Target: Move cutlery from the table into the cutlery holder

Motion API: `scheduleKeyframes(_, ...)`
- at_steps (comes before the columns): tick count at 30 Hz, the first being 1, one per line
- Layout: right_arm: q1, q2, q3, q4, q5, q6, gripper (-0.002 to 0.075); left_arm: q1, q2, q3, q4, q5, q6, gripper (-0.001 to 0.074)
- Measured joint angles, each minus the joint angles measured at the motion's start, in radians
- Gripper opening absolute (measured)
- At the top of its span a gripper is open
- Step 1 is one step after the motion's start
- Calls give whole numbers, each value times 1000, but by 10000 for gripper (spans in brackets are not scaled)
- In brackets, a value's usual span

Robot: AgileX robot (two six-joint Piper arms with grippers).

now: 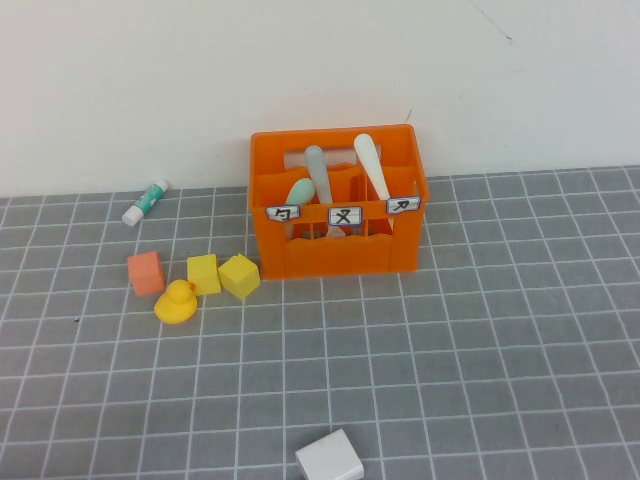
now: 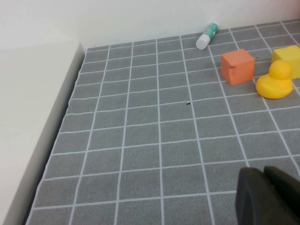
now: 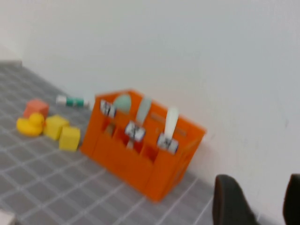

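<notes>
The orange cutlery holder [image 1: 338,245] stands at the back of the grey grid table [image 1: 450,380], against the wall. Three cutlery pieces stick up out of it: a mint-green spoon [image 1: 300,190], a grey piece [image 1: 318,170] and a cream-white knife [image 1: 369,165]. The right wrist view shows the same holder [image 3: 136,154] with spoon [image 3: 123,103], grey piece [image 3: 143,110] and knife [image 3: 171,121]. My right gripper [image 3: 260,180] hangs open and empty, out in front of the holder, well away from the wall. My left gripper [image 2: 263,172] is shut and empty above bare tiles. Neither arm shows in the high view.
Left of the holder lie a white-and-green tube [image 1: 146,201], an orange cube [image 1: 146,272], two yellow cubes [image 1: 203,273] [image 1: 239,275] and a yellow duck [image 1: 177,302]. A white block [image 1: 330,458] sits at the front edge. A cream ledge [image 2: 33,136] borders the table's left side.
</notes>
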Motion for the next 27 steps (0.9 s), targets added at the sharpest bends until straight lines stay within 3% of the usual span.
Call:
scheduleKeyframes(5, -79, -77, 92, 28, -5, 0, 254, 0, 0, 0, 0, 0, 0, -1)
scheduleKeyframes(9, -230, -207, 100, -6, 94, 40, 254, 0, 0, 0, 0, 0, 0, -1)
scheduleKeyframes(16, -493, -368, 100, -380, 400, 492, 254, 0, 0, 0, 0, 0, 0, -1)
scheduleKeyframes(27, -531, -376, 165, -584, 500, 827, 254, 0, 0, 0, 0, 0, 0, -1)
